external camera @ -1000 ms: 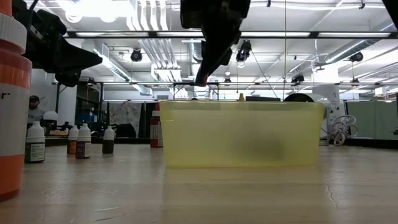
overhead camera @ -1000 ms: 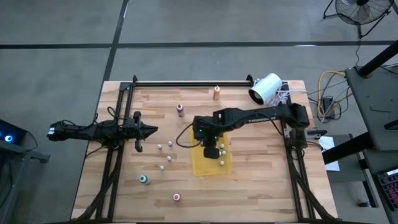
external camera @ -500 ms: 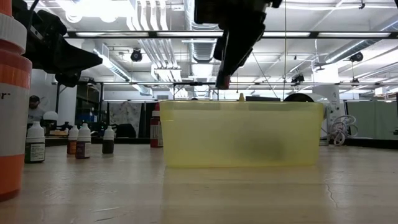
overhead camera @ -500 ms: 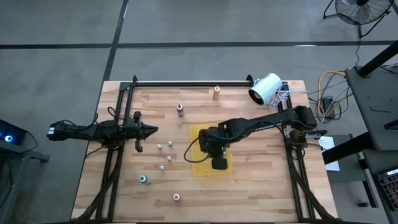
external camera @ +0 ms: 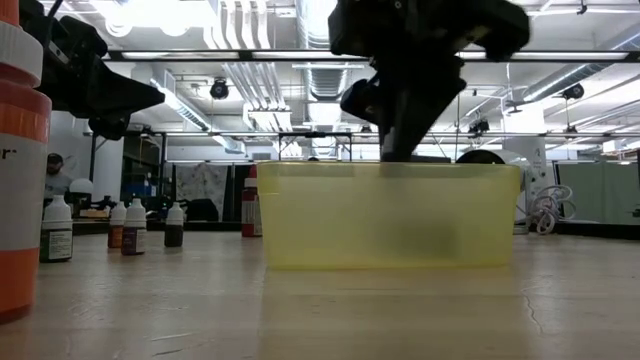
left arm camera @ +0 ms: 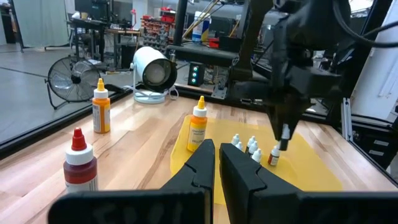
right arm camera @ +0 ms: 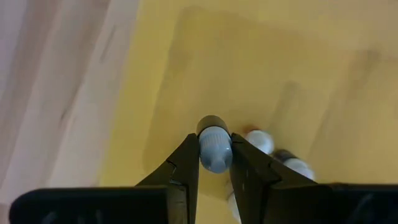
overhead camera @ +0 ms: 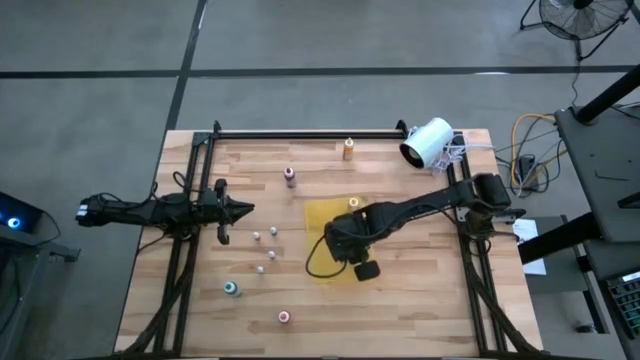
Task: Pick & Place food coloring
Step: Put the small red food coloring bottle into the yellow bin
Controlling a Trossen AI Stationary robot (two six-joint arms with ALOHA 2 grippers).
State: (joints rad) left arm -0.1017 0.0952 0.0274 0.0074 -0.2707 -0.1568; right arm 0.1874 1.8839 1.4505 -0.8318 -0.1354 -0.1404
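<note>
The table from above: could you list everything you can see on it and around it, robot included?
Yellow tray: one, translucent yellow, mid-table.
Taller bottles: five; orange at the far edge, maroon beside it, teal and pink near the front, yellow-orange in the tray.
Small bottles on the wood: four, whitish, left of the tray.
Small bottles in the tray: at least three, white-capped.
White cylinder device: one, far right corner.
Left gripper: shut, empty, waiting at the left.
Right gripper: over the tray, shut on a small held bottle.
</note>
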